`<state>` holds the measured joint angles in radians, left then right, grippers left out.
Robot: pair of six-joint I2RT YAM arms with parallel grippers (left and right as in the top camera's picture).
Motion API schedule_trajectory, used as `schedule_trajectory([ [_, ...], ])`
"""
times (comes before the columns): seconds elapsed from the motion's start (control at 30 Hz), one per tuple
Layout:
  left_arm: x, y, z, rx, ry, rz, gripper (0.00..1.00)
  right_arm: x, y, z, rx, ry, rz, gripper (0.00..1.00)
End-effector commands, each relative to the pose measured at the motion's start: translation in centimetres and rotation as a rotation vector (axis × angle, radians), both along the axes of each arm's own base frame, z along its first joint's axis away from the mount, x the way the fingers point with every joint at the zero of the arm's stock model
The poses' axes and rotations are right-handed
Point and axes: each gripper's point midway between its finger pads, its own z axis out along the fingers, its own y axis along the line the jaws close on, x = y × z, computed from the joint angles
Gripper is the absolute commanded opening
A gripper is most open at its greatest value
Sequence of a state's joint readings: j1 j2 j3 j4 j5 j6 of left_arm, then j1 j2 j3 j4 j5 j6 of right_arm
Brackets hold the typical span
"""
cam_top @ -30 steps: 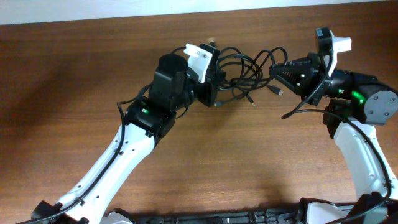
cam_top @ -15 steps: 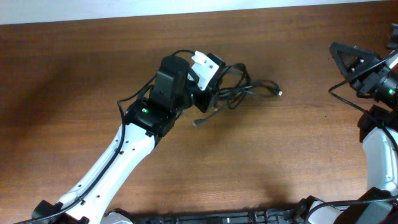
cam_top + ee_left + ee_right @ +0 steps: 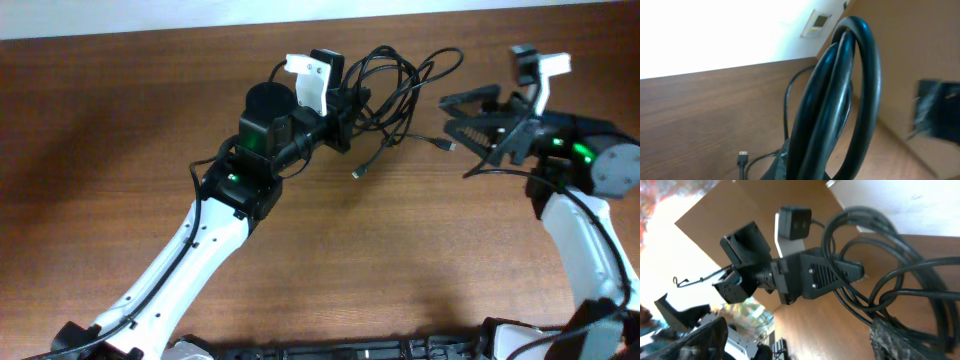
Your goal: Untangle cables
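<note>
Left gripper [image 3: 355,102] is clamping the cables [image 3: 390,95] at far centre of the counter [image 3: 120,120], likely anchoring the tangle so loops are hanging loose, while right gripper [image 3: 445,114], jaws wide and empty, is facing them from the right, seemingly picking a strand.

The table [image 3: 120,120] is made of brown wood, and its top is smooth and a little shiny. The cables [image 3: 840,100] are covered in smooth, glossy black plastic or rubber. One plug [image 3: 742,157] is tipped with bright metal. The left gripper [image 3: 852,270] is made of matt black plastic, and the arm shells [image 3: 190,250] of smooth white plastic.
</note>
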<state>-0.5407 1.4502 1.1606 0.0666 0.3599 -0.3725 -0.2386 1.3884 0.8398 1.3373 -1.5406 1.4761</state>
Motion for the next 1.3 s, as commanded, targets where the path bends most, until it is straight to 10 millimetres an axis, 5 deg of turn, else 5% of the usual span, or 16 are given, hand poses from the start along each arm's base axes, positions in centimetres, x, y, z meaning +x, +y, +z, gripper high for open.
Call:
schedule_trajectory([
  [0.0,-0.7,-0.5,1.3,-0.089,0.049,-0.045,0.00,1.3,0.5,-1.5,0.009,0.031,0.026,0.92],
  [0.2,-1.9,-1.5,1.7,-0.108,0.050,-0.120,0.00,3.2,0.2,-2.9,0.046,0.073,-0.003,0.96],
  [0.5,-2.6,-2.5,1.6,-0.092,0.032,-0.141,0.00,2.6,2.4,-2.2,0.061,0.036,0.042,0.96],
  [1.27,-2.1,-2.7,-1.1,0.023,0.015,-0.118,0.00,1.6,3.2,-0.5,0.083,-0.075,0.047,0.86],
])
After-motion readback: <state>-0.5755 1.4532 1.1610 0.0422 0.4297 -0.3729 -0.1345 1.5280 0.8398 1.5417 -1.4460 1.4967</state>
